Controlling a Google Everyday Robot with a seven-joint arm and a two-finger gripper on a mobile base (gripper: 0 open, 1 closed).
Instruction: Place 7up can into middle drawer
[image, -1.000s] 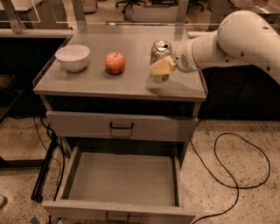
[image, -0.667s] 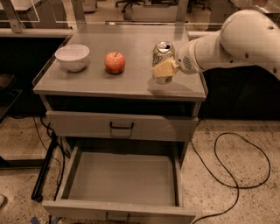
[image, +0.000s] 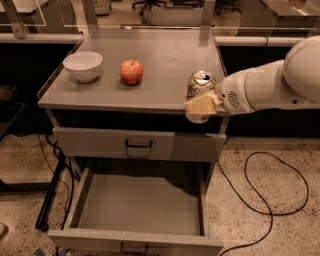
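Note:
The 7up can (image: 200, 86), silver and green with a pull-tab top, is held upright in my gripper (image: 201, 105), whose pale fingers (image: 202, 106) are shut around its lower half. The can hangs at the front right edge of the cabinet top, partly past that edge. My white arm (image: 270, 85) reaches in from the right. The middle drawer (image: 140, 205) stands pulled out below, its flat grey tray bare, a small dark loop handle (image: 134, 247) on its front. The can is above the drawer's back right part.
A white bowl (image: 83, 65) and a red apple (image: 131, 71) sit on the grey cabinet top (image: 165, 55). The upper drawer front (image: 138, 144) with a black handle is shut. A black cable (image: 270, 195) loops on the floor at right.
My gripper has carried the can forward, from over the right side of the top to its front edge, above the open drawer.

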